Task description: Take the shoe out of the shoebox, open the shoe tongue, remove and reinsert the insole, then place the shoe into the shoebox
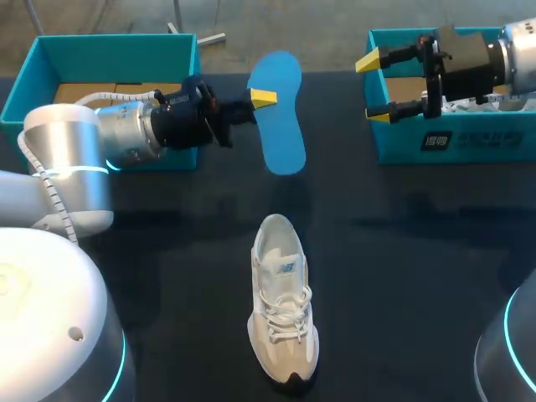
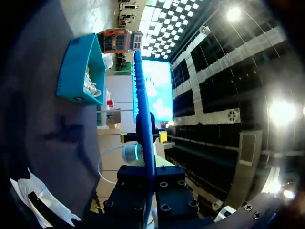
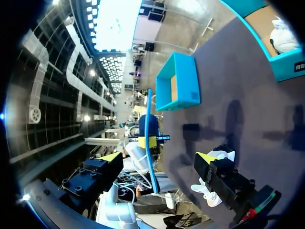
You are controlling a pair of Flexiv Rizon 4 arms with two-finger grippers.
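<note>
Shoe (image 1: 283,306): out of its box, standing on its sole on the dark table (image 1: 419,251), at the robot's side of it and well apart from both boxes.
Insole (image 1: 280,126): blue and out of the shoe, held in the air beyond the shoe, between the two boxes.
Left gripper (image 1: 262,98): clamped on the insole near one edge. The right wrist view shows a yellow tip against each face.
Right gripper (image 1: 373,88): fingers spread wide with nothing between them, hovering at the corner of the right shoebox (image 1: 469,144).
Left shoebox (image 1: 180,100): shows a brown cardboard floor, with no shoe visible inside.
Right shoebox contents: something white lies inside, but what it is cannot be told.
Tongue: whether it is pulled open cannot be told from above. The laces look threaded.
Done so far: the shoe is taken out and the insole is removed. The tongue was probably opened, since the insole is out.
Left to do: slide the insole back into the shoe, then set the shoe into a shoebox.
Progress: judged roughly halfway, at the turn from removing to reinserting.
</note>
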